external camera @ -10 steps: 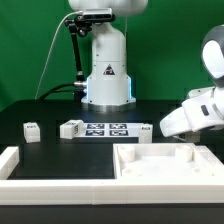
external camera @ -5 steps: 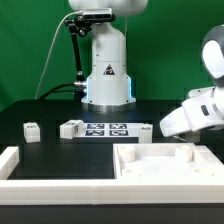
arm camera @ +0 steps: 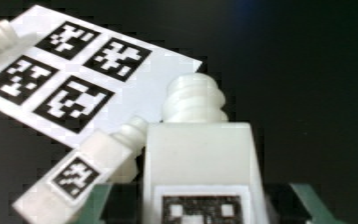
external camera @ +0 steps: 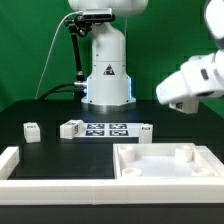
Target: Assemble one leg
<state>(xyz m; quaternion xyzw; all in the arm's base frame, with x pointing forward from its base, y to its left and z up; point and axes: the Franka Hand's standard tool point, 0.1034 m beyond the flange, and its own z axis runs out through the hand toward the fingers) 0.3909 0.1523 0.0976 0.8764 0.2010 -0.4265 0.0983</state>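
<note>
In the wrist view a chunky white leg [arm camera: 202, 140] with a ribbed screw tip and a tag on its face sits between my gripper's [arm camera: 204, 208] two dark fingers [arm camera: 115, 198], which are shut on it. In the exterior view the gripper [external camera: 168, 98] hangs high at the right, above the table; the held leg shows just below it. Three more tagged legs lie on the table: one [external camera: 144, 131] beside the marker board, also in the wrist view [arm camera: 91, 165], one [external camera: 71, 128] at the board's other end, and one [external camera: 32, 131] further to the exterior view's left.
The marker board [external camera: 106, 129] lies mid-table, at the upper left in the wrist view [arm camera: 69, 65]. A large white tray-like part [external camera: 165, 172] with raised walls lies at the front right. A white frame [external camera: 10, 160] borders the front left. The robot base [external camera: 106, 70] stands behind.
The gripper has risen from the table top behind the tray-like part at the right to well above the table. The legs on the table have not moved.
</note>
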